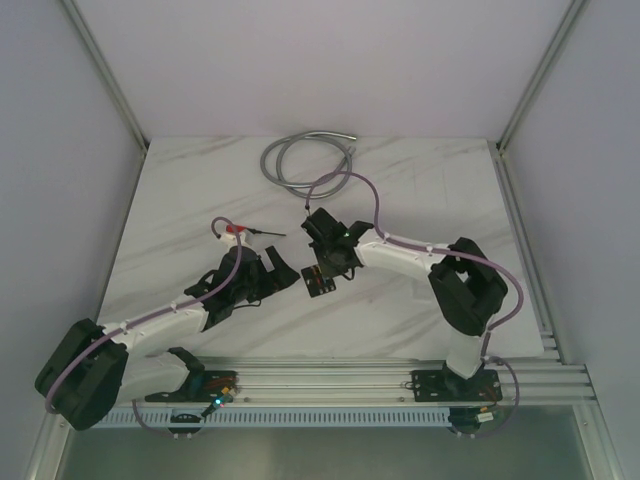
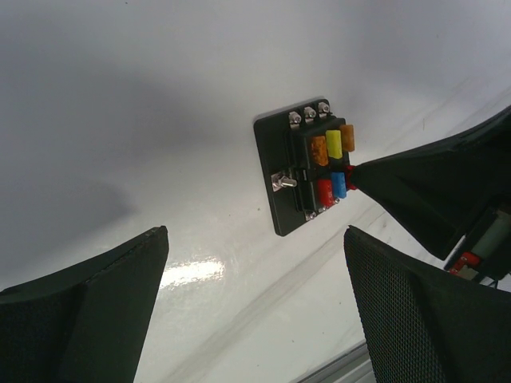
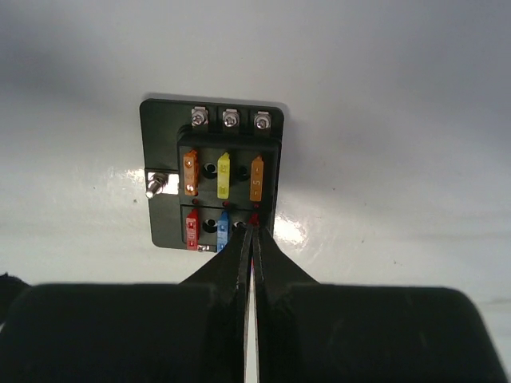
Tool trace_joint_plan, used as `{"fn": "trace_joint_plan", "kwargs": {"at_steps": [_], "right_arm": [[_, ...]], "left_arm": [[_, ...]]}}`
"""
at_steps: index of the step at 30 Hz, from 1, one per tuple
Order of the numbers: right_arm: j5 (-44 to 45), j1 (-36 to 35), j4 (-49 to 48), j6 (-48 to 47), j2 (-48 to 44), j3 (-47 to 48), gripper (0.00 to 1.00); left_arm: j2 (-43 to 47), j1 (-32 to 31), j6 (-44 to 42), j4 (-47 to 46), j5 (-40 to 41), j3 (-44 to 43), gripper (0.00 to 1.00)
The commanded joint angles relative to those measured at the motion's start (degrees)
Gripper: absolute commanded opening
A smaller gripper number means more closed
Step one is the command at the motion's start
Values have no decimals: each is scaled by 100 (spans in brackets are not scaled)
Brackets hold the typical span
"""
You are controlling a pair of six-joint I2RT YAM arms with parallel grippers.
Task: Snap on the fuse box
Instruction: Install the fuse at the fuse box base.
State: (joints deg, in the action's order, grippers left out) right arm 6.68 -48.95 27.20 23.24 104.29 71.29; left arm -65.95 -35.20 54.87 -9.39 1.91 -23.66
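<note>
The fuse box [image 1: 318, 281] is a black square block lying flat on the white marble table, between the two grippers. In the right wrist view the fuse box [image 3: 211, 175] shows orange, yellow, red and blue fuses in its slots. My right gripper [image 3: 254, 222] is shut on a small red fuse [image 3: 255, 216] at the box's near right slot. The left wrist view shows the fuse box [image 2: 307, 163] ahead and the right gripper [image 2: 355, 171] touching its corner. My left gripper [image 2: 255, 239] stands wide open just short of the box, with nothing between its fingers.
A coiled grey cable [image 1: 300, 160] lies at the back of the table. A red-handled tool [image 1: 240, 232] rests left of centre. An aluminium rail [image 1: 350, 375] runs along the near edge.
</note>
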Motion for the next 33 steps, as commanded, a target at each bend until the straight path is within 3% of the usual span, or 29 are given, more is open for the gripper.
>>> {"fn": "trace_joint_plan", "kwargs": {"at_steps": [1,9,15,19,22,33], "right_arm": [[29,-71,483,-60,796,-152,0],[145,141,509,-97,510,-954,0],[297,119,673,-224,929,-714,0],[200,105,522,-312,449,-585,0],[155,106,513,-341,-28,-391,6],[588,354,743,-134,-1417,-551,52]], "left_arm": [[10,26,58,-122,-63,-17,100],[50,31,58,-118,-42,16,100],[47,29,67,-133,-51,14,100],[128,31,63,-133,-30,33,100],[143,26,61,-133,-24,14,100],[520,32,25,-24,89,116,100]]}}
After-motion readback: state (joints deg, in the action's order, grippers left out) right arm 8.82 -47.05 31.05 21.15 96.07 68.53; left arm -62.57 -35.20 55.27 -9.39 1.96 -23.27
